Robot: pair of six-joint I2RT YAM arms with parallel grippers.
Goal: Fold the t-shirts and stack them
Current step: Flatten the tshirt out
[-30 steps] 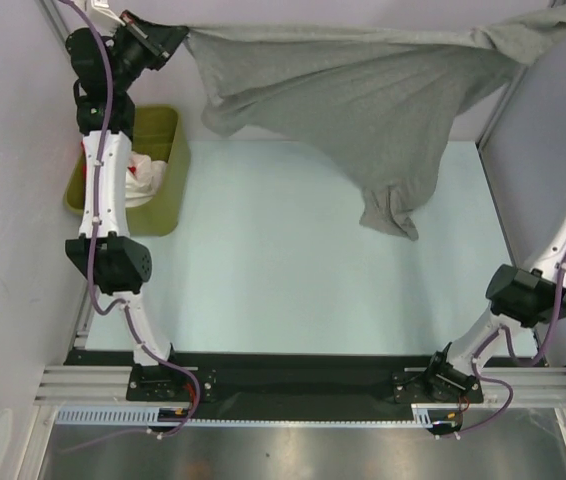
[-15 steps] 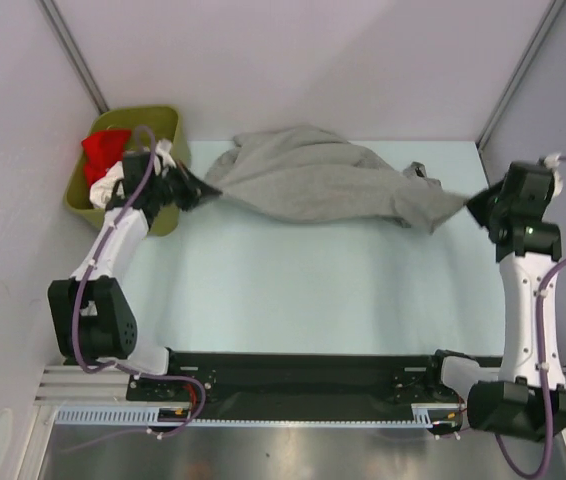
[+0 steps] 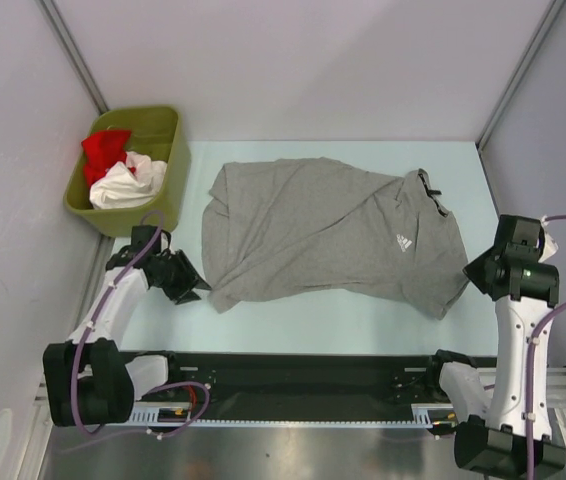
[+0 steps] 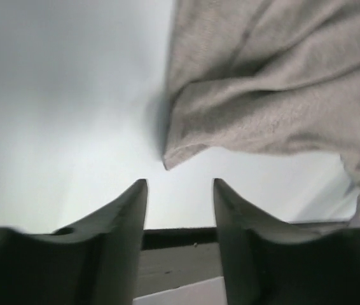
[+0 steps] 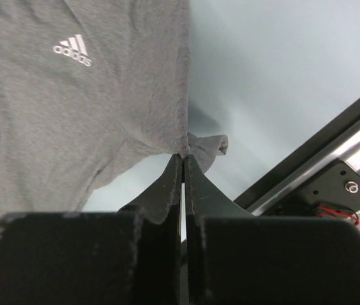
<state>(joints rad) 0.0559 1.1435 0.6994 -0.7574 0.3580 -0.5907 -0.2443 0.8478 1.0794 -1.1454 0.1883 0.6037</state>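
Left gripper (image 4: 180,185) has its jaws apart with nothing between them, a corner of the grey t-shirt (image 3: 323,225) lying just ahead. Right gripper (image 5: 184,159) is pinched tight on that shirt's edge at the opposite side. The shirt lies rumpled, logo up, across the table (image 3: 313,315); a red t-shirt (image 3: 106,150) and a white t-shirt (image 3: 128,185) sit bunched in the green bin (image 3: 171,165)

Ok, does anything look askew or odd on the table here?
The grey t-shirt lies spread but not flat: it sits at a slant, and its edge by the open left gripper, which is clear of it, is folded over and rumpled. The right gripper is shut on the opposite edge. Nothing looks damaged.
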